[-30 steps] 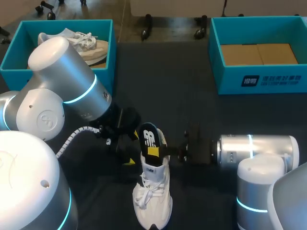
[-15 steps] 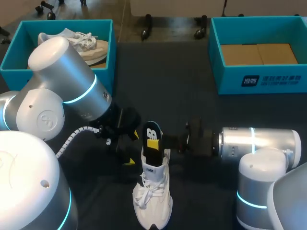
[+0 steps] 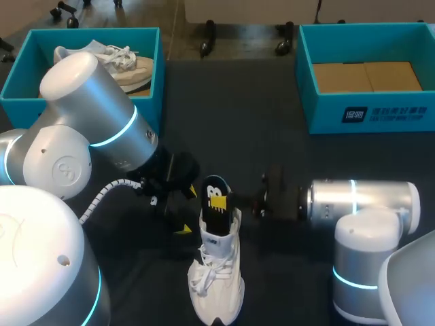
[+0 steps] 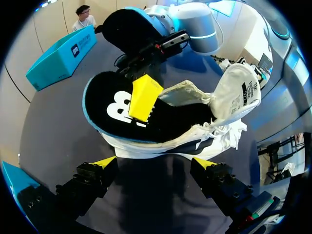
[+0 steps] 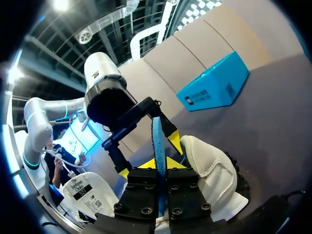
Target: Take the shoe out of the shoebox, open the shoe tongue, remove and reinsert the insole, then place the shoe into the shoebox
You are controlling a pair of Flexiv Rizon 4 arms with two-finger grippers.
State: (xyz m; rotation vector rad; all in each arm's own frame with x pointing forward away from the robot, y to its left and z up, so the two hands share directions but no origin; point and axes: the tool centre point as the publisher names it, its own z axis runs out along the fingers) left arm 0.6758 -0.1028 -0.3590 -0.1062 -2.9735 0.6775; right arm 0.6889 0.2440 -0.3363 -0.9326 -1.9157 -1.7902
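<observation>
A white shoe (image 3: 216, 282) lies on the dark table (image 3: 238, 122) between your two arms, toe toward the robot's base. A black insole (image 3: 216, 204) with a blue rim stands partly out of the shoe's opening, heel end up. Your right gripper (image 5: 158, 165) comes in from the right and is clamped on that raised end, with one yellow fingertip (image 4: 143, 97) flat on the printed face. Your left gripper (image 4: 155, 168) hovers just beside the shoe's heel, fingers spread wide and holding nothing.

The insole looks thin, light and bendy, so it would likely buckle if you push it from the top; a lower hold, close to the collar, should guide it better. The shoe seems light and soft-sided and may slide or tip on the table. Bracing its heel or sole edge with the spread left fingers would steady it. The tongue (image 4: 239, 92) stands up behind the laces, leaving the opening wide.

The two grippers sit close together at the heel, so clearance there is tight. Open table stretches beyond the shoe to two teal boxes, both well apart from it. The left box (image 3: 95, 31) holds another pale shoe (image 3: 115, 61); the right box (image 3: 326, 115) shows only a cardboard floor.
</observation>
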